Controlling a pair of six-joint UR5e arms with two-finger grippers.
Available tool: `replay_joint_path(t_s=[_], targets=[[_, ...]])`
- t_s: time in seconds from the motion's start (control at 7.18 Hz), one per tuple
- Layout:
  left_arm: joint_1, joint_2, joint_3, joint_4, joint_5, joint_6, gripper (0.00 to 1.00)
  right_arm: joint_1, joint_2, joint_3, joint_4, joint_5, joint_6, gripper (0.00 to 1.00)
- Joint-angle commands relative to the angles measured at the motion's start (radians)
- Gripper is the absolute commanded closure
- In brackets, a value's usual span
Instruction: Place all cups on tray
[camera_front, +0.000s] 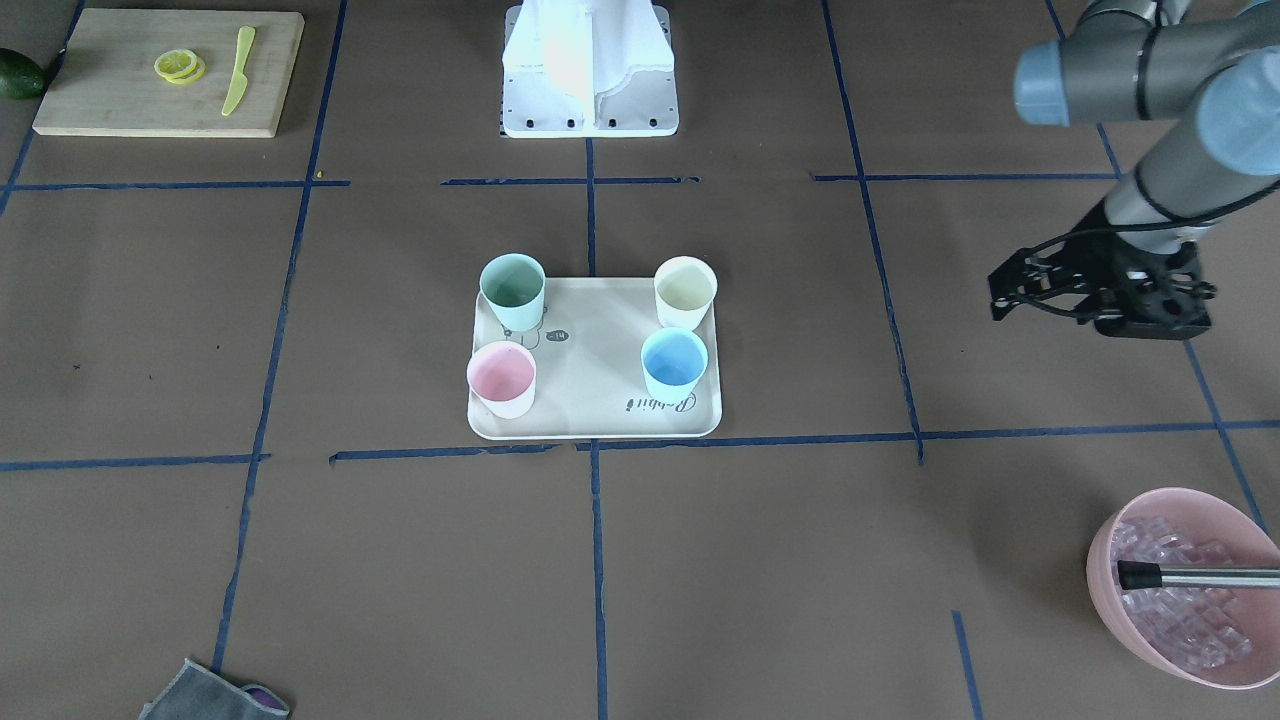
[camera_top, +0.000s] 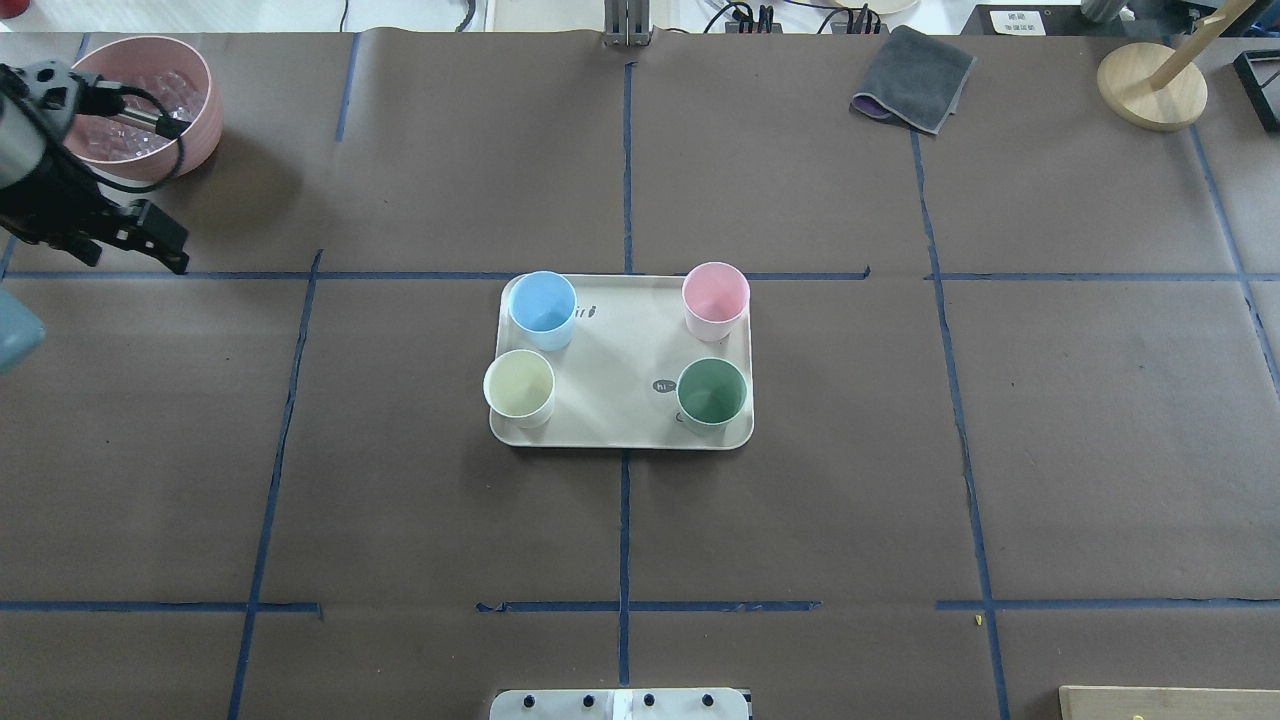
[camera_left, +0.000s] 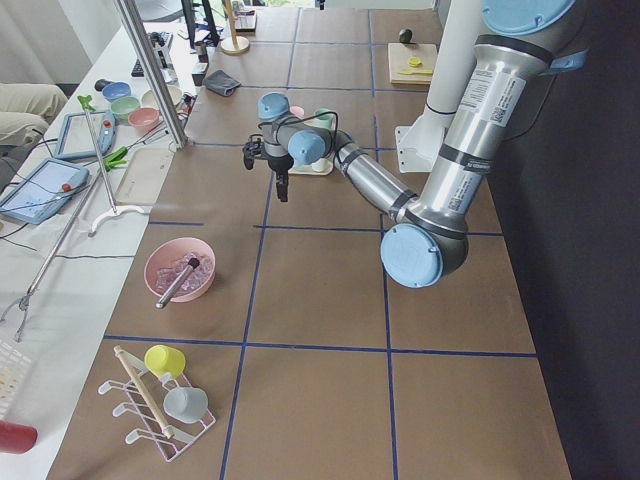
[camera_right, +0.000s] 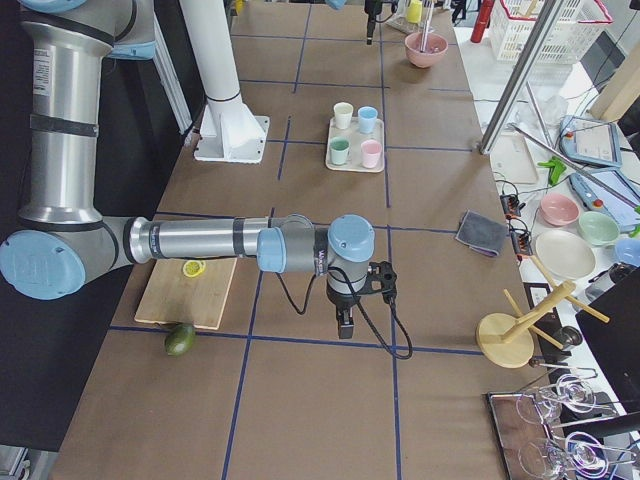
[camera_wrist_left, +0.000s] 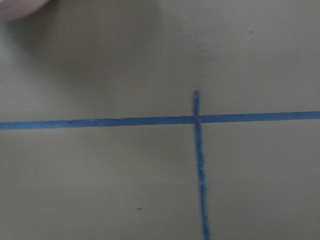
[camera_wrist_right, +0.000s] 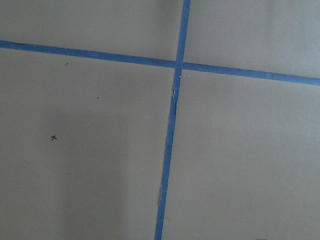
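The cream tray (camera_front: 598, 385) (camera_top: 620, 340) lies at the table's middle. Four cups stand upright on it, one near each corner: mint green (camera_front: 512, 290) (camera_top: 711, 394), pale yellow (camera_front: 685, 292) (camera_top: 519, 388), pink (camera_front: 501, 378) (camera_top: 716, 298), light blue (camera_front: 674, 363) (camera_top: 543, 308). My left gripper (camera_front: 997, 297) (camera_top: 176, 252) hovers far off to the tray's side, near the bowl; it is open and empty. My right gripper (camera_right: 343, 328) shows only in the exterior right view, above bare table far from the tray; it is open.
A pink bowl (camera_front: 1190, 640) (camera_top: 205, 120) of clear cubes with a metal tool stands by the left arm. A wooden cutting board (camera_front: 120, 100) holds lemon slices and a knife, with an avocado (camera_front: 20, 75) beside it. A grey cloth (camera_top: 912, 78) and a wooden stand (camera_top: 1150, 85) lie at the far edge.
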Motion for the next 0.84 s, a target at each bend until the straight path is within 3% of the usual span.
replay_joint_path(t_s=[0.0,0.14,0.28,0.7], targets=[[-0.165,0.104,0.025,0.016,-0.031,0.346,0.0,0.008,-0.008,0.004,0.003,0.005,-0.001,0.0],[-0.246,0.153,0.025,0.056,-0.048,0.387,0.0,0.008,-0.008,0.006,0.003,0.005,-0.001,0.0],[-0.252,0.235,0.013,0.044,-0.048,0.396,0.0,0.008,-0.008,0.003,0.003,0.005,-0.001,0.0],[-0.267,0.258,0.077,0.044,-0.049,0.398,0.0,0.008,-0.008,0.004,0.003,0.006,-0.001,0.0]])
